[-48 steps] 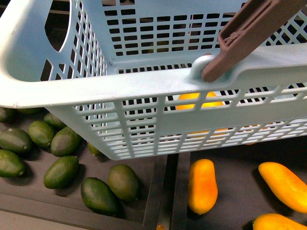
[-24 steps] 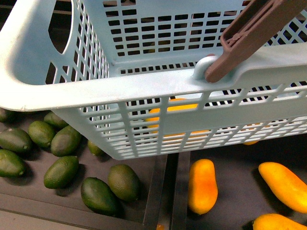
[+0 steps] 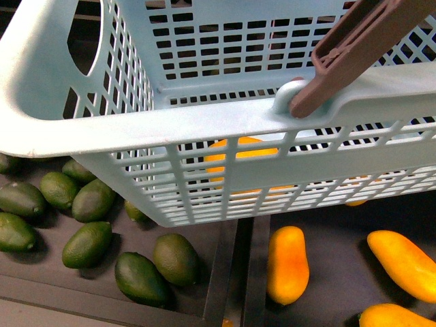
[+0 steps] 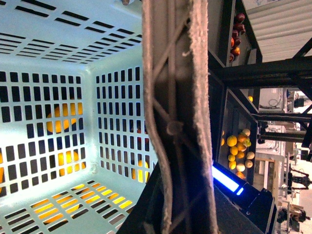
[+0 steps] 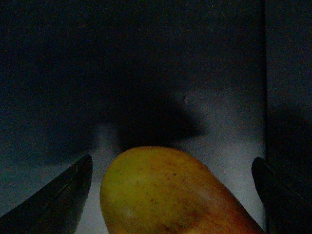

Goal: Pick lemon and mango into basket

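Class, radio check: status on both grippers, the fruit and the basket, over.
Right gripper open, straddling a yellow-orange fruit, not touching. Left gripper clamped on the basket's near rim. Basket raised, visible floor bare.

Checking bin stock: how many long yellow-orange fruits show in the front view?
3 long fruits in the open below the basket: one leftmost, one at the right edge, one at the bottom edge. Orange behind the basket's slots may be more.

The basket (image 3: 102,129) screens the far part of both trays (image 3: 219,272); a brown gripper finger slants up from the near rim.
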Robot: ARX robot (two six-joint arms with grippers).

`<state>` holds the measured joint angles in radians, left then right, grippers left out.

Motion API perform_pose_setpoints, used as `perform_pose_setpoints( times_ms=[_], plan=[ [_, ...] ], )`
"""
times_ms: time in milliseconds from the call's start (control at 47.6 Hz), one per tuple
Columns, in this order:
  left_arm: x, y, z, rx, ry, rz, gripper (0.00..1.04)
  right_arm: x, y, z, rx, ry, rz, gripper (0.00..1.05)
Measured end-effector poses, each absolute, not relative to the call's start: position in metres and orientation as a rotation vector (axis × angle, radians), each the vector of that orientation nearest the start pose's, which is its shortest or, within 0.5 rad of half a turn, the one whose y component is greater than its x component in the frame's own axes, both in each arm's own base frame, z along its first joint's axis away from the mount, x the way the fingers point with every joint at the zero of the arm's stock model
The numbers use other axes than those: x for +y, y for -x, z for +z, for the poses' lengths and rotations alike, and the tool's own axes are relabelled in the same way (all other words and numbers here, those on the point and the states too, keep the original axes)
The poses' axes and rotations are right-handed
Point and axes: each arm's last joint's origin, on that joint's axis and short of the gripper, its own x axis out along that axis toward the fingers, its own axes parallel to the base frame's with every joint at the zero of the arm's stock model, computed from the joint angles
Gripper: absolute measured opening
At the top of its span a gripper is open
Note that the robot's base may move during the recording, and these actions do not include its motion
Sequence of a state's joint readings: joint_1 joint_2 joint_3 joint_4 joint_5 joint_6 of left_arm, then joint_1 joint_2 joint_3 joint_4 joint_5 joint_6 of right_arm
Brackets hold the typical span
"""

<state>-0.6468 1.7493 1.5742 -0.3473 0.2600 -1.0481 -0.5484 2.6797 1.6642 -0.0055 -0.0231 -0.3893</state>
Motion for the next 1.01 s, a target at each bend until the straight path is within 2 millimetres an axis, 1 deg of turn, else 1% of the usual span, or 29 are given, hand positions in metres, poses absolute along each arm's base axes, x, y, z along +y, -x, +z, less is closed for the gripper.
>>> perform_pose_setpoints(
  times_ms=[42, 63, 147, 189, 252, 294, 421, 526, 610, 631, 652, 715, 736, 799, 820, 946, 967, 1009],
  plan=[
    [-0.248, -0.316, 0.332, 0.933, 0.847, -0.518, 0.06, -0.254, -0.416, -0.039, 1.061, 0.058, -0.276, 0.88],
    [-0.248, -0.316, 0.332, 0.933, 0.847, -0.519, 0.06, -0.254, -0.417, -0.040, 1.062, 0.056, -0.275, 0.83],
    [-0.248, -0.316, 0.332, 0.932, 0.847, -0.518, 0.06, -0.254, -0.416, -0.041, 1.066, 0.046, -0.270, 0.70],
    [-0.248, -0.316, 0.332, 0.932, 0.847, -0.518, 0.06, -0.253, -0.415, -0.042, 1.064, 0.044, -0.268, 0.61],
    [-0.248, -0.316, 0.332, 0.934, 0.847, -0.520, 0.06, -0.252, -0.411, -0.043, 1.060, 0.030, -0.261, 0.50],
    [-0.248, -0.316, 0.332, 0.934, 0.847, -0.520, 0.06, -0.250, -0.407, -0.043, 1.060, 0.026, -0.258, 0.48],
    [-0.248, -0.316, 0.332, 0.934, 0.847, -0.520, 0.06, -0.243, -0.395, -0.037, 1.039, -0.009, -0.223, 0.47],
    [-0.248, -0.316, 0.332, 0.933, 0.847, -0.519, 0.06, -0.234, -0.384, -0.027, 1.011, -0.037, -0.185, 0.47],
    [-0.248, -0.316, 0.332, 0.933, 0.847, -0.519, 0.06, -0.223, -0.370, -0.002, 0.953, -0.074, -0.132, 0.47],
    [-0.248, -0.316, 0.332, 0.933, 0.847, -0.519, 0.06, -0.220, -0.366, 0.006, 0.936, -0.084, -0.120, 0.46],
    [-0.248, -0.316, 0.332, 0.933, 0.847, -0.519, 0.06, -0.215, -0.360, 0.020, 0.908, -0.093, -0.101, 0.46],
    [-0.248, -0.316, 0.332, 0.933, 0.847, -0.519, 0.06, -0.207, -0.349, 0.043, 0.861, -0.104, -0.064, 0.46],
    [-0.248, -0.316, 0.332, 0.933, 0.847, -0.519, 0.06, -0.201, -0.342, 0.058, 0.832, -0.108, -0.044, 0.46],
    [-0.248, -0.316, 0.332, 0.933, 0.847, -0.519, 0.06, -0.188, -0.325, 0.086, 0.779, -0.119, -0.004, 0.46],
    [-0.248, -0.316, 0.332, 0.933, 0.847, -0.519, 0.06, -0.181, -0.316, 0.099, 0.755, -0.124, 0.016, 0.46],
    [-0.248, -0.316, 0.332, 0.933, 0.847, -0.519, 0.06, -0.152, -0.279, 0.147, 0.673, -0.143, 0.072, 0.46],
    [-0.248, -0.316, 0.332, 0.933, 0.847, -0.519, 0.06, -0.146, -0.271, 0.159, 0.647, -0.153, 0.080, 0.46],
    [-0.248, -0.316, 0.332, 0.934, 0.847, -0.520, 0.06, -0.138, -0.263, 0.177, 0.607, -0.157, 0.095, 0.46]
  ],
)
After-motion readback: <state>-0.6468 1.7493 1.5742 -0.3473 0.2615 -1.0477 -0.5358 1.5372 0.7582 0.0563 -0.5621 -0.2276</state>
